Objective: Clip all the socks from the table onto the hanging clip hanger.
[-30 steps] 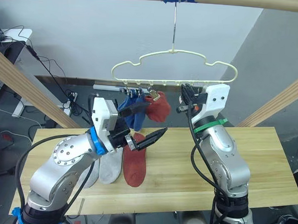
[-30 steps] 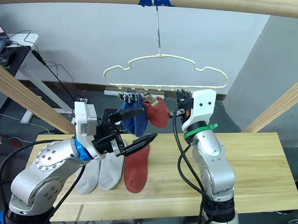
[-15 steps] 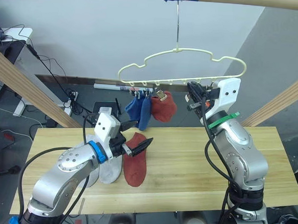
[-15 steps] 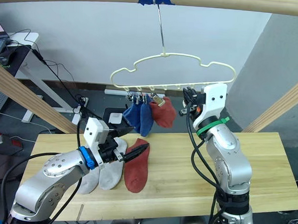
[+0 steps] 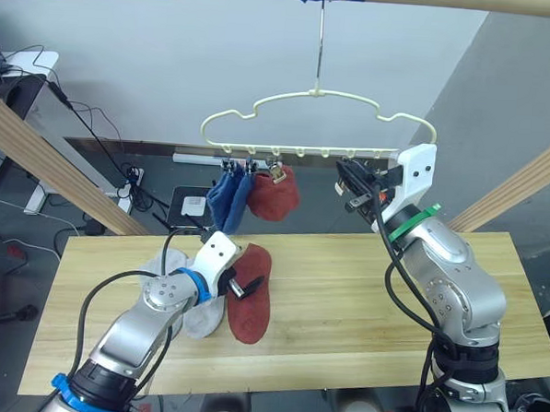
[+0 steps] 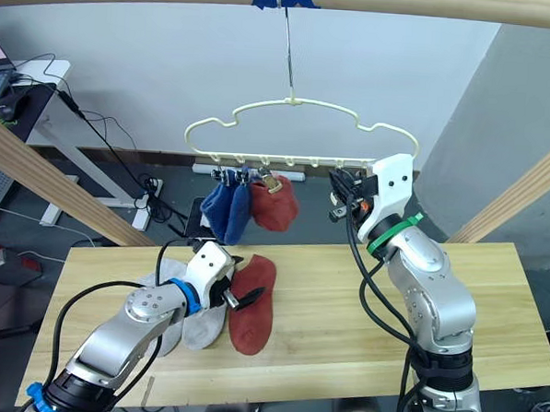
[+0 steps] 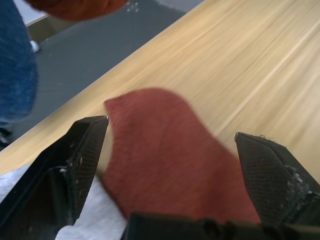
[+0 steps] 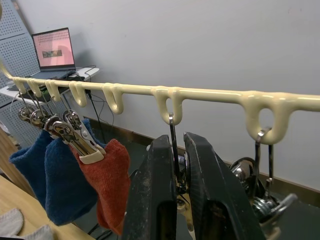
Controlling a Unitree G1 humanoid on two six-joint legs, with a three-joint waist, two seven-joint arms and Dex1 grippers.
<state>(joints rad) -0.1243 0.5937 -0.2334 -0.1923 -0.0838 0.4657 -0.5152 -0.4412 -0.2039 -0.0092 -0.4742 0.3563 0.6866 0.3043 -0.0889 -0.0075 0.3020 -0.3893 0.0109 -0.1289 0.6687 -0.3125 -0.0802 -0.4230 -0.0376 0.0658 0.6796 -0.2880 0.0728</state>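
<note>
Three knit socks hang from the cream cloud-outlined plastic clip hanger (image 5: pixel 318 125); three lie on the light wooden worktop (image 5: pixel 362 303). The left hand (image 7: pixel 172 165), spread, straddles the rust-red sock (image 5: pixel 250 302); the right hand (image 8: pixel 176 195) pinches a small metal clip (image 8: pixel 175 150).

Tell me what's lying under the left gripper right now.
The left gripper is open over the cuff end of the red sock on the table. A grey sock lies beside it. The red sock's cuff is in view between the fingers.
</note>
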